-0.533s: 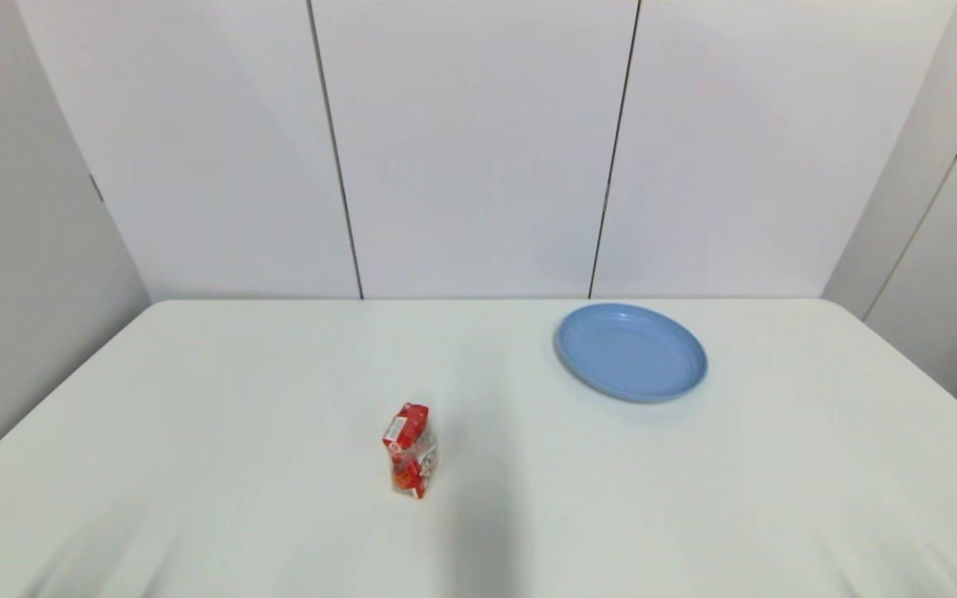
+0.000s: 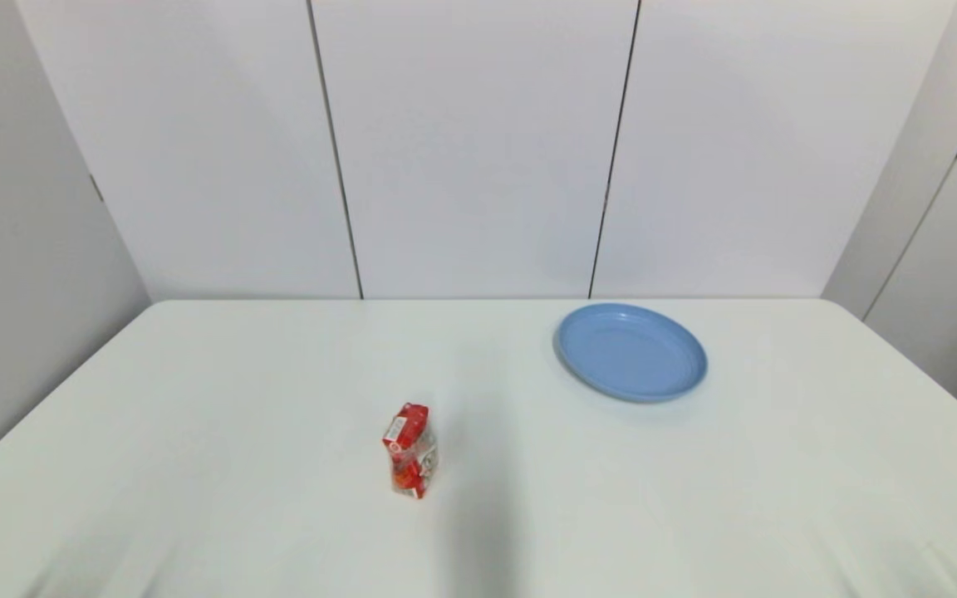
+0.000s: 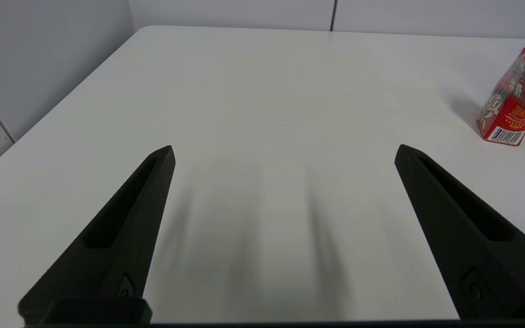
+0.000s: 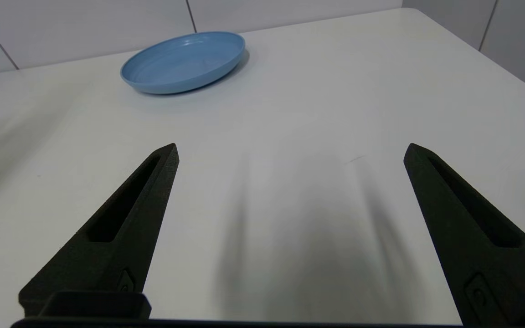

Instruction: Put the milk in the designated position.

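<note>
Left gripper (image 3: 285,152) is hanging over bare table (image 2: 196,432) with fingers spread wide, gripping nothing; milk (image 2: 410,449) is standing upright near the table's middle, well apart from the blue plate (image 2: 632,352); right gripper (image 4: 290,150) is likewise gaping and unladen. Approaching the carton squarely and closing across its narrow sides should be avoiding a topple

Before me lay a white table (image 2: 694,498) with rounded far corners, pushed up against a pale wall of flat panels (image 2: 470,149) split by thin dark vertical seams, with more panels angling in at both sides and soft shadows falling on the tabletop.
</note>
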Controlling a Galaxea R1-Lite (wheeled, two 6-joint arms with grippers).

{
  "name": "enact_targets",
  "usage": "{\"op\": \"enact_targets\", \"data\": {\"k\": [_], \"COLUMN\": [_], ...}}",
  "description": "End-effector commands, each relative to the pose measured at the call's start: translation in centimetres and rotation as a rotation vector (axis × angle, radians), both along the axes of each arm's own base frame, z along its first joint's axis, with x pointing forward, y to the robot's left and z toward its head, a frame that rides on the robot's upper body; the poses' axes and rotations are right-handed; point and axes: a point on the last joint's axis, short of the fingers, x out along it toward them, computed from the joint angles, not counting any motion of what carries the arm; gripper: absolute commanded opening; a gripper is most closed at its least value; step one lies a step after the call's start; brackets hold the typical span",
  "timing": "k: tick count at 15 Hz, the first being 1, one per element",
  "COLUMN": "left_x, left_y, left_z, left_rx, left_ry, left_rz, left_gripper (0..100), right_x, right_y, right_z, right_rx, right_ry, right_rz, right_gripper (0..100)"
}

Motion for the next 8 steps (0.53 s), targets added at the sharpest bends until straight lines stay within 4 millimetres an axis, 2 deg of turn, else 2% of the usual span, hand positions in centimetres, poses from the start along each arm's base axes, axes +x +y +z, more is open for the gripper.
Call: {"op": "enact_targets", "data": {"k": [1,6,7,8], "left_x": [0.0,0.4,0.8,1.3], "left_y": [0.0,0.0,0.0,0.0], "left_z": [0.0,0.1,1.0,2.8], "left_rx": [-0.001,0.003,0.017,0.054], "left_ry": [0.001,0.059,0.093,0.118], "left_rz": [0.001,0.003,-0.002,-0.006], "left_gripper": [100,100,100,100], "right_x": [0.0,0.0,0.0,0.0], "right_y": [0.0,0.0,0.0,0.0], "right_z": [0.0,0.0,0.0,0.0], "right_rx": [0.001,0.002,0.002,0.001], "right_ry": [0.001,0.001,0.001,0.001], "right_rz": [0.0,0.0,0.0,0.0], "right_gripper": [100,100,100,100]}}
